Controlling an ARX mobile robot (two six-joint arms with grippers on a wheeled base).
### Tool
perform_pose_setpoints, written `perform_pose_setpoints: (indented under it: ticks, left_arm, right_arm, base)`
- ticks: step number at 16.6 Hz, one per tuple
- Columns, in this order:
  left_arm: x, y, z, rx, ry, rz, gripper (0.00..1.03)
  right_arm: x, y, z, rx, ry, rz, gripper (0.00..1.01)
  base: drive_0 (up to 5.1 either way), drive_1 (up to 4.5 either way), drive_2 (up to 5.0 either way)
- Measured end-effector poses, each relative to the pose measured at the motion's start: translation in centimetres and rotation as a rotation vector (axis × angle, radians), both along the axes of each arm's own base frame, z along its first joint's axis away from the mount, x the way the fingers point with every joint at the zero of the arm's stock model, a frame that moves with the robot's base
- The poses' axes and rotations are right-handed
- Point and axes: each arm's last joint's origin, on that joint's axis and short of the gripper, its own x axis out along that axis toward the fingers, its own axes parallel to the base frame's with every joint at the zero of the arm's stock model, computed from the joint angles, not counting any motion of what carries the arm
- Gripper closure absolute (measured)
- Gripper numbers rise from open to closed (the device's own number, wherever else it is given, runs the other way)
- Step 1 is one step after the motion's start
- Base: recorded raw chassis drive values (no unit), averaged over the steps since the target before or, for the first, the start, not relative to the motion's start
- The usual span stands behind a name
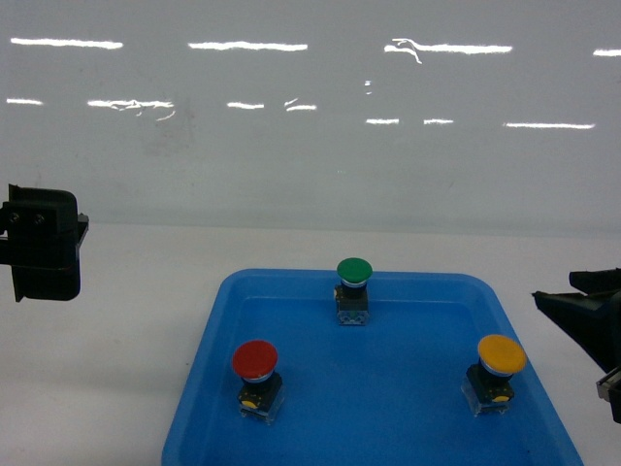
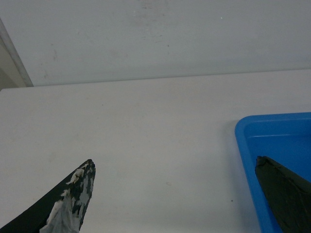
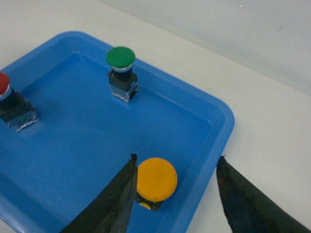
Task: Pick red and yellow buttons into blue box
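The red button (image 1: 254,359) stands at the front left of a shallow blue tray (image 1: 215,320), and the yellow button (image 1: 501,354) at the front right. My right gripper (image 3: 177,157) hangs open above the tray's right edge. The yellow button (image 3: 156,179) lies between its fingers, close to the left one, and is not held. The red button (image 3: 2,85) shows at that view's left edge. My left gripper (image 2: 174,161) is open over bare table left of the tray, holding nothing. The blue box is out of view.
A green-capped button (image 1: 354,270) stands at the back middle of the tray, also seen as the green button (image 3: 120,56) in the right wrist view. The tray corner (image 2: 243,133) shows beside the left gripper. The white table (image 1: 126,291) ends at a glossy white wall (image 1: 310,146).
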Motion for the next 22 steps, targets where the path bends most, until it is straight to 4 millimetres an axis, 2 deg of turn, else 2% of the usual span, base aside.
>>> perform_pose_setpoints:
  ticks: [2,3,5,6,8,11,15,17,19,22]
  left_arm:
    - [0.0,0.0,0.0,0.000,0.000,0.000,0.05]
    - [0.0,0.0,0.0,0.000,0.000,0.000,0.05]
    - [0.0,0.0,0.0,0.000,0.000,0.000,0.05]
    - [0.0,0.0,0.0,0.000,-0.001,0.000,0.05]
    - [0.0,0.0,0.0,0.000,0.000,0.000,0.05]
    - [0.0,0.0,0.0,0.000,0.000,0.000,0.05]
    - [0.0,0.0,0.0,0.000,0.000,0.000,0.05]
    - [0.0,0.0,0.0,0.000,0.000,0.000,0.05]
    - [0.0,0.0,0.0,0.000,0.000,0.000,0.05]
    - [0.0,0.0,0.0,0.000,0.000,0.000,0.05]
  right_arm:
    - [0.7,-0.2,-1.2,-0.013,0.055,0.016,0.34]
    - [1.3,-0.5,-1.8,-0.027,0.073,0.024,0.21]
    - [2.1,-0.8,-2.1,-0.055,0.071,0.037,0.01]
    - [2.2,-0.9,-2.4,-0.062,0.084,0.062,0.04]
    - [2.3,-0.9,-3.1,-0.092,0.075,0.076,0.03]
    - [1.9,-0.3,-0.6,-0.077,-0.025,0.065,0.03]
    - [2.1,-0.1,-1.2,-0.093,-0.028,0.032,0.03]
    - [4.0,2.0,-2.5,-0.125,0.025,0.069,0.03]
    - [5.6,4.8,-2.3,-0.166,-0.006,0.152,0.03]
    - [5.6,4.0,-2.8,-0.259,-0.054,0.114,0.03]
  base:
    - [0.0,0.00,0.0]
    - [0.0,0.00,0.0]
    - [0.0,0.00,0.0]
    - [0.0,0.00,0.0]
    - [0.0,0.00,0.0]
    - [0.0,0.00,0.0]
    - [0.0,0.00,0.0]
    - [0.0,0.00,0.0]
    - [0.0,0.00,0.0]
    - [0.0,0.00,0.0]
